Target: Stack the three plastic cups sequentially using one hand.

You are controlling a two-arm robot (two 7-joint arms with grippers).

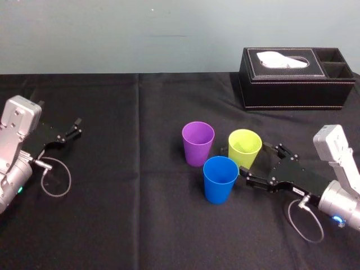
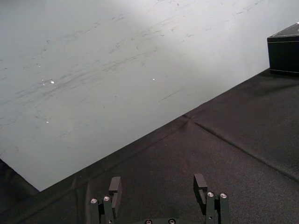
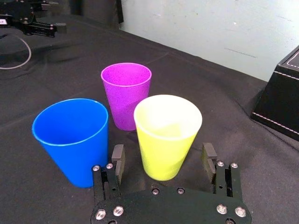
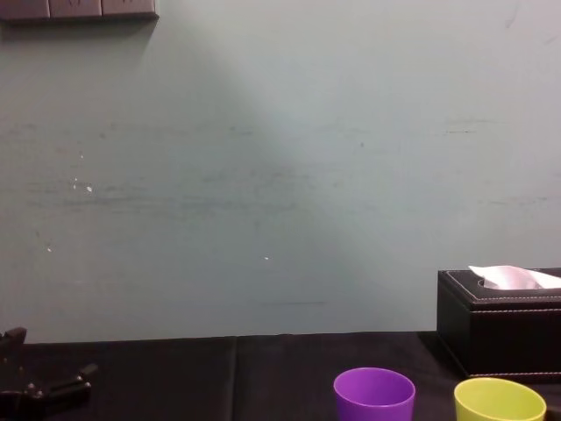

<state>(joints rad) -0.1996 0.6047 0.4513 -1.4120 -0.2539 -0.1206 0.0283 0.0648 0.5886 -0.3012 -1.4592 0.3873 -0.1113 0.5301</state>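
Three plastic cups stand upright and close together on the black cloth: a purple cup (image 1: 198,143), a yellow-green cup (image 1: 244,149) and a blue cup (image 1: 220,179) nearest me. My right gripper (image 1: 256,158) is open and straddles the yellow-green cup (image 3: 167,135) low on its wall. A gap shows between each finger and the cup. One of its fingers (image 3: 118,161) stands between the blue cup (image 3: 72,137) and the yellow-green one. The purple cup (image 3: 126,93) stands just behind them. My left gripper (image 1: 73,128) rests open at the far left, holding nothing.
A black tissue box (image 1: 295,77) with side compartments stands at the back right, beyond the cups. Black cloth (image 1: 135,214) covers the table up to a pale wall. The right arm's cable loop (image 1: 306,222) lies on the cloth by its wrist.
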